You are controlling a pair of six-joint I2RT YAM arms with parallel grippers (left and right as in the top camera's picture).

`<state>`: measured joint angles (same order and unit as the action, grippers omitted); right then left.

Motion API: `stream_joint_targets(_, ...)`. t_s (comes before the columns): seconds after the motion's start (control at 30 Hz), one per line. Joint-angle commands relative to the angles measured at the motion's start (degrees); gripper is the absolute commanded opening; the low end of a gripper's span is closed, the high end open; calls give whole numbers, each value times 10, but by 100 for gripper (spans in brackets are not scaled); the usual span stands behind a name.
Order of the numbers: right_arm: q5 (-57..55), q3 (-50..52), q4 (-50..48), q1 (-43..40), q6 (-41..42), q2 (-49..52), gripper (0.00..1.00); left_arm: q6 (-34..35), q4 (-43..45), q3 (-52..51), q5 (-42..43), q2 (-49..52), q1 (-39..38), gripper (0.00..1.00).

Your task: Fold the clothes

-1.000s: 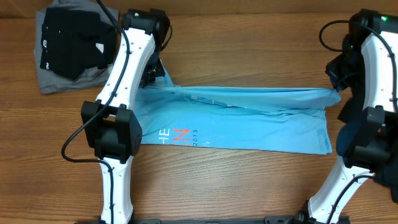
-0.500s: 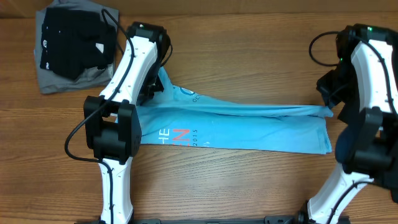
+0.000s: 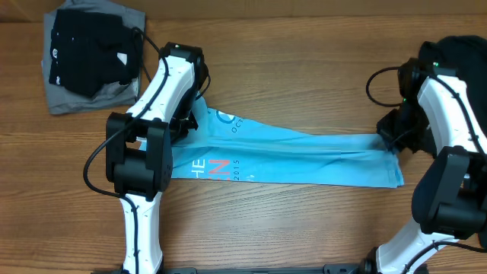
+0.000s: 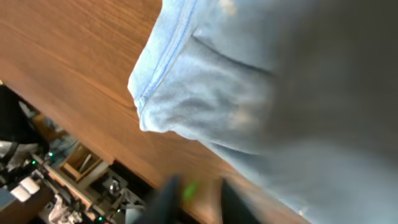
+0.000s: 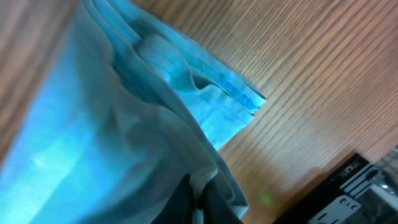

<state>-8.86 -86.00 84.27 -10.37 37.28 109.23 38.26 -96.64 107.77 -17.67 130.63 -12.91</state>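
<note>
— Black garment [image 3: 87, 49] on a grey garment [image 3: 76, 103], at the far-left corner of the bench [image 3: 304, 76]. Is that the whole pile?

— Yes. The black one lies on top, and the grey one shows under it along the left and near sides. Both are well apart from the T-shirt [image 3: 304, 156].

— Where is the T-shirt?

— It is light blue and lies in a long, narrow band across the middle of the bench, from the left arm to the right arm. Its white and red lettering [image 3: 213, 166] sits near the left end, toward the near edge.

— What about the left gripper [image 3: 189, 114]?

— It is low over the far corner of the shirt's left end. Its wrist camera is filled with blue cloth [image 4: 205, 106], a stitched edge bunched over the wood, and the fingers are a dark blur. They are slightly apart.

— And the right gripper [image 3: 389, 141]?

— It is at the far corner of the shirt's right end, fingers together and pinching the fabric. In its wrist view the cloth [image 5: 93, 143] gathers in folds into the dark fingers at the bottom. A hemmed corner lies on the wood just beside them.
</note>
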Motion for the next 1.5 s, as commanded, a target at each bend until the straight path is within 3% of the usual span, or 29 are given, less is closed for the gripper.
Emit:
stream_joint_targets(0.0,-7,12,9,0,-2,-5,32,-22,-2,-7,-17,-21,9,62)
stream_joint_targets(0.03,-6,12,14,0,-13,-5,59,-23,-2,-7,-17,-21,9,67)
stream_joint_targets(0.1,1,12,17,0,-55,-5,97,-23,-2,-6,-14,-21,9,72)
stream_joint_targets(0.13,4,12,17,0,-62,-5,100,-26,-2,-6,-9,-21,9,72)
stream_joint_targets(0.47,69,-3,-14,-1,-137,-5,100,-67,-2,70,43,-23,3,56)
stream_joint_targets(0.53,103,-3,-26,0,-161,-5,98,-70,-2,95,64,-26,-3,45)
stream_joint_targets(0.6,133,-2,-35,1,-177,-5,84,-70,1,112,74,-29,-13,24)
stream_joint_targets(0.67,155,-2,-44,2,-178,-5,74,-74,13,115,85,-29,-26,12)
stream_joint_targets(0.9,160,3,-50,21,-178,-5,76,-126,82,70,165,-23,-69,16)
stream_joint_targets(1.03,161,10,-65,40,-178,-5,78,-148,153,41,219,-23,-87,12)
stream_joint_targets(1.47,161,13,-67,49,-178,-5,77,-160,215,-11,216,-6,-96,15)
